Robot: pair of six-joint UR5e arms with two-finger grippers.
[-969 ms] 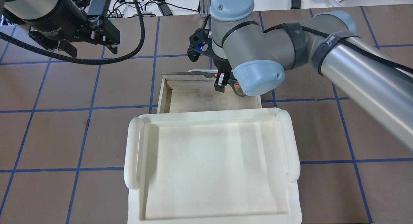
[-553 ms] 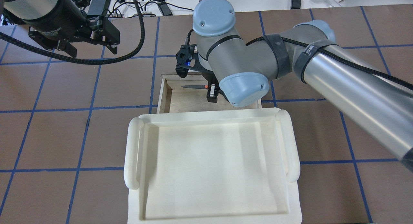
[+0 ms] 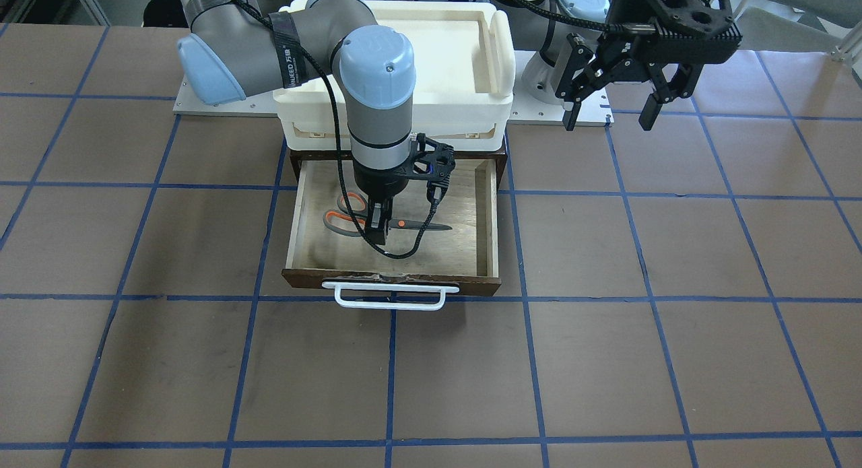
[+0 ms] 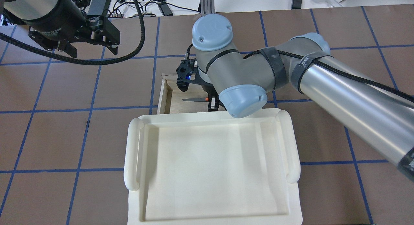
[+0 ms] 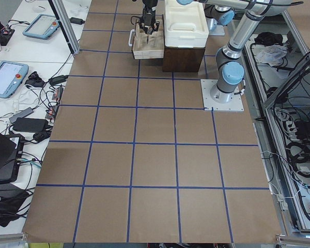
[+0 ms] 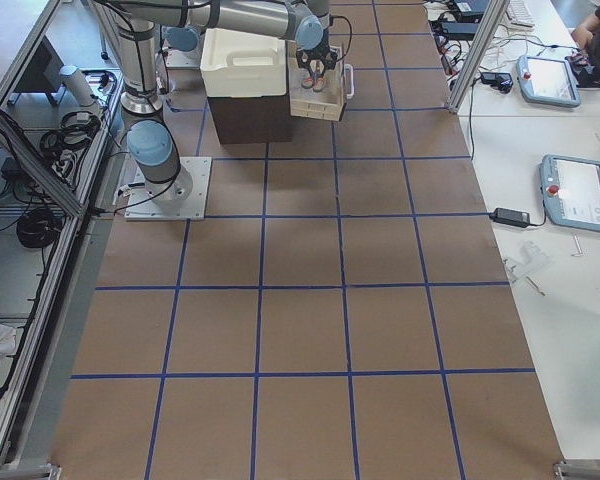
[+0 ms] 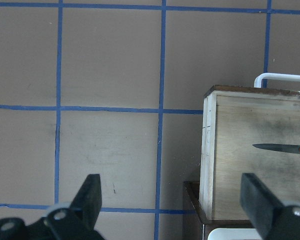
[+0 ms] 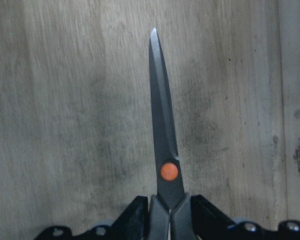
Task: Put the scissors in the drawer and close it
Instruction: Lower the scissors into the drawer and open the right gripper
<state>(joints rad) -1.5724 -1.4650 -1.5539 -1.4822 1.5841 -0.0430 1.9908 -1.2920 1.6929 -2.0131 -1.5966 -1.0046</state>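
The drawer [image 3: 465,252] stands pulled open, pale plywood with a dark brown front [image 3: 471,284] and a white bar handle [image 3: 390,297]. My right gripper [image 3: 377,229] reaches down into it and is shut on the scissors [image 3: 409,224] just behind the orange pivot dot. The dark blade [image 8: 165,115] lies flat, low over the drawer floor; I cannot tell whether it touches. The grey and orange handles [image 3: 342,216] point to the drawer's side. In the overhead view the blade [image 4: 193,99] shows beside the right gripper [image 4: 212,106]. My left gripper [image 4: 90,50] is open and empty, high off to the drawer's side.
A white plastic tray [image 4: 133,153] sits on top of the dark brown cabinet [image 5: 183,59] that the drawer slides out of. The table [image 3: 606,360] is brown with blue tape lines. Cables and devices lie beyond its far edge [image 4: 155,6].
My right arm has moved toward the tray and come down, carrying the scissors from the drawer's front edge to low inside the drawer. The left arm has not moved.
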